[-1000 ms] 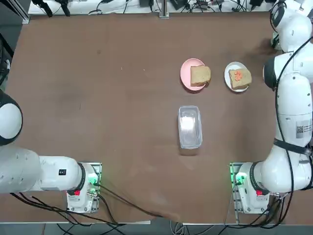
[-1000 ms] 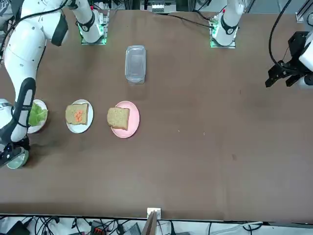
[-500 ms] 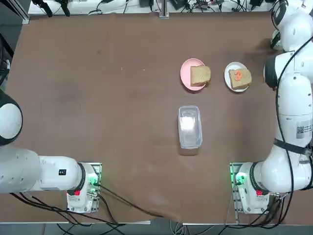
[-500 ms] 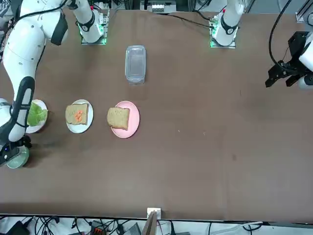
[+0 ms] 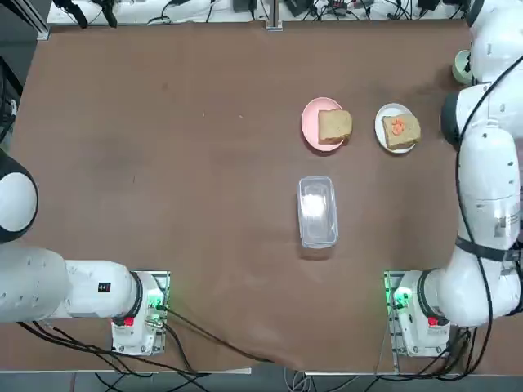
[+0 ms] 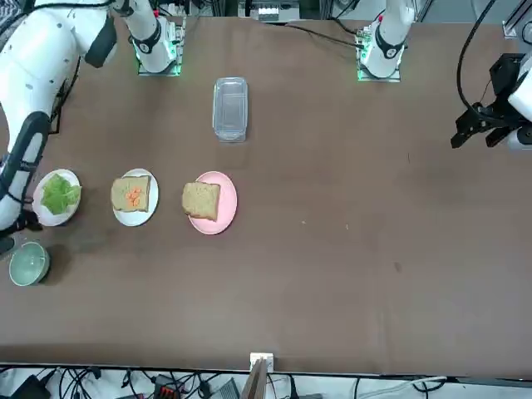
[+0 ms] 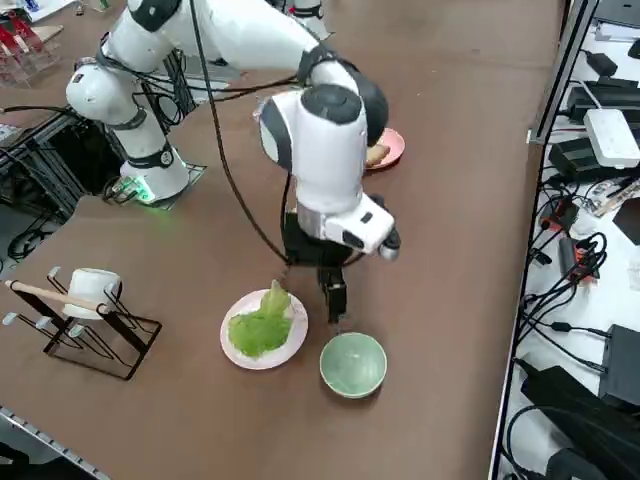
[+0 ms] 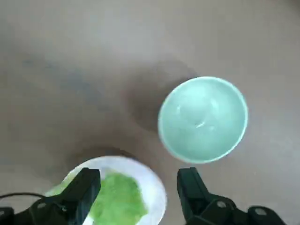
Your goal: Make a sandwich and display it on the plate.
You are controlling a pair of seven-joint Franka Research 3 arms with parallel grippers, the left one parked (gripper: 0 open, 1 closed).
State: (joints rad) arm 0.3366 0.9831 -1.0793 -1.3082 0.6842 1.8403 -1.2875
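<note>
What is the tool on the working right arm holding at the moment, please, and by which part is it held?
Nothing is held: the tool is open, with no object between its fingers.

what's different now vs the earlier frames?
The right arm's black gripper has moved off the pale green bowl toward the lettuce plate, fingers open. Nothing visibly grasped. Unchanged: bread slice with orange pieces on its white plate, plain bread slice on pink plate, clear plastic box.
</note>
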